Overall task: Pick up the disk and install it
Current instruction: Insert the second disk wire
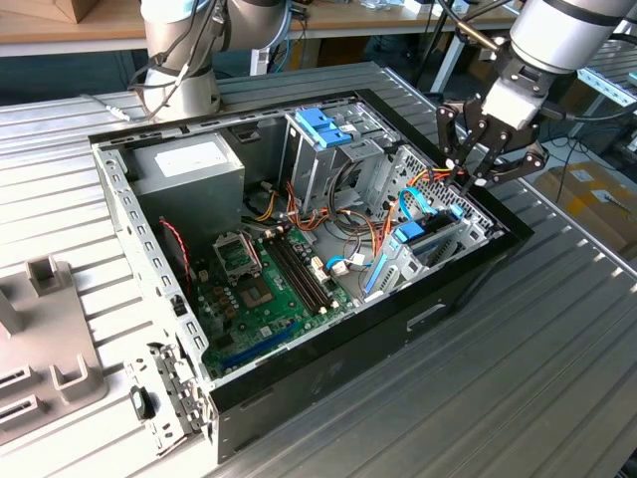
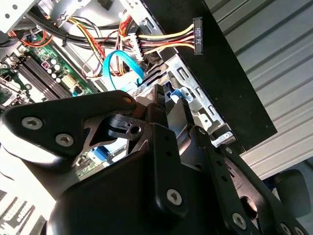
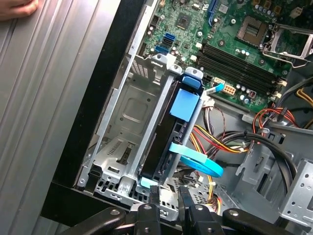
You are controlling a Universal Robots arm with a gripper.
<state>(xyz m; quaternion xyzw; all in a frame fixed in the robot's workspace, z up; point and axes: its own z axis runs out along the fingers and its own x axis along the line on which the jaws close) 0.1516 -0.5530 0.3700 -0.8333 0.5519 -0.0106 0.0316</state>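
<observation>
Light-blue-framed disk point(image 3: 168, 142) sits on edge in the metal bay point(image 3: 124, 127) at the case's point(image 1: 328, 393) black side wall, and we see the gripper point(image 1: 468, 171) hovering just above it, fingers point(image 3: 149, 198) slightly apart, gripping nothing.

- The disk point(image 3: 168, 142) is seated on edge in a metal bay point(image 3: 124, 127).
- The gripper point(image 3: 168, 196) is poised at its end, fingers slightly parted.
- A motherboard point(image 3: 230, 34) is seen beyond.
</observation>
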